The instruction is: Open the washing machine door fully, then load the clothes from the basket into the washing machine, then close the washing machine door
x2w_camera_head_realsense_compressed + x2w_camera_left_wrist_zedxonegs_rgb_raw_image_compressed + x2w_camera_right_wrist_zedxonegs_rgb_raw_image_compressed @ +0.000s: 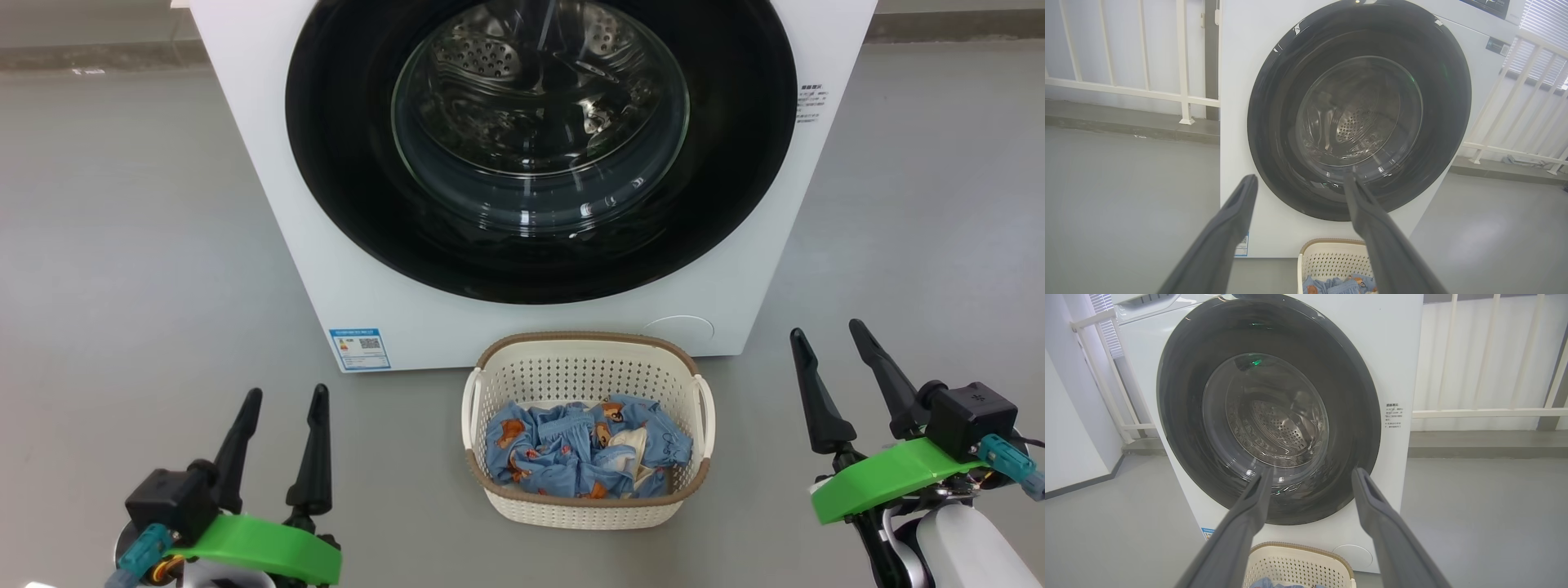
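Door [539, 147] shut flush on washer [343, 310]; basket [584, 506] of clothes [584, 449] on floor [122, 245] just before its front. Your left fingers [312, 457] and right fingers [816, 400]: spread wide, holding nothing, open floor either side of basket.

The washing machine [269, 212] is plain white with a small blue label sticker [359, 349]. The washing machine door [343, 163] is glossy black around a clear glass window [539, 163], behind which the silver-grey drum [490, 57] shows a dotted hole pattern. The basket [584, 371] is cream-white with perforated walls and a brown woven-look rim [584, 336]. The clothes [563, 457] are light blue, printed with orange-brown bears, with one cream-white patch. The floor [122, 286] is uniform grey. The left tool [286, 390] and right tool [825, 327] have black fingers [311, 465] and bright green brackets [261, 551].
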Motion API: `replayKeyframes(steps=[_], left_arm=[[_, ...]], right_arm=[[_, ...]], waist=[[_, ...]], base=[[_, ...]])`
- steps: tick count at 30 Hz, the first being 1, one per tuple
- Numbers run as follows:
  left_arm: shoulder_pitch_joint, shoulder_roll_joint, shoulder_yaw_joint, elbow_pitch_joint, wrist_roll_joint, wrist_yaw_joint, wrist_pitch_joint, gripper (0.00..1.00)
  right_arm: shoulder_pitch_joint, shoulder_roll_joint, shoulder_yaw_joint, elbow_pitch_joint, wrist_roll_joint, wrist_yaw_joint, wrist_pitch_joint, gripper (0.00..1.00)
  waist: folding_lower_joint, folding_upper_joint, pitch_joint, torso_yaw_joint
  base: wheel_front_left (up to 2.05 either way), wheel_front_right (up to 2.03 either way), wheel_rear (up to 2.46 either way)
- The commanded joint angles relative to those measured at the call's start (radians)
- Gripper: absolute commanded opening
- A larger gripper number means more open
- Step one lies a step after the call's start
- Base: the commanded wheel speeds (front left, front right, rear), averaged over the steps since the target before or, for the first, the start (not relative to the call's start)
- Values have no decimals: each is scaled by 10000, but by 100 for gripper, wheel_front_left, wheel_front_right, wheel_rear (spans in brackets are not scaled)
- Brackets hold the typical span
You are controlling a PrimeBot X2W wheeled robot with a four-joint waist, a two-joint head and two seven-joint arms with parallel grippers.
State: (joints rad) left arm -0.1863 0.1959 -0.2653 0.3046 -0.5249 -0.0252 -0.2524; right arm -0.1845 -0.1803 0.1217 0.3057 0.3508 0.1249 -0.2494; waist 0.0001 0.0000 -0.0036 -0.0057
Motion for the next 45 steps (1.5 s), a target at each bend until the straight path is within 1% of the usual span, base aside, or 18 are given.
replayKeyframes(steps=[1, 18, 26, 34, 45], left_arm=[[-539, 228, 282, -160, 52, 70, -93, 100], [-541, 267, 268, -228, 63, 137, -93, 100], [-541, 302, 241, -257, 265, 268, -93, 100], [-516, 296, 279, -301, 256, 262, -93, 100], [-534, 311, 249, -253, 208, 285, -93, 100]], right_arm=[[-348, -79, 145, -236, -114, 58, -124, 100], [-341, -87, 169, -340, -52, 58, -124, 100], [-372, -136, 195, -353, 17, 58, -124, 100], [-375, -160, 222, -353, 61, 58, -124, 100], [-393, -152, 234, -361, 62, 58, -124, 100]], waist=[[0, 0, 2, 3], [0, 0, 24, 12], [0, 0, 29, 18], [0, 0, 33, 11], [0, 0, 78, 7]], base=[[0, 0, 0], [0, 0, 0], [18, 18, -36], [73, 73, -146], [121, 121, -241]])
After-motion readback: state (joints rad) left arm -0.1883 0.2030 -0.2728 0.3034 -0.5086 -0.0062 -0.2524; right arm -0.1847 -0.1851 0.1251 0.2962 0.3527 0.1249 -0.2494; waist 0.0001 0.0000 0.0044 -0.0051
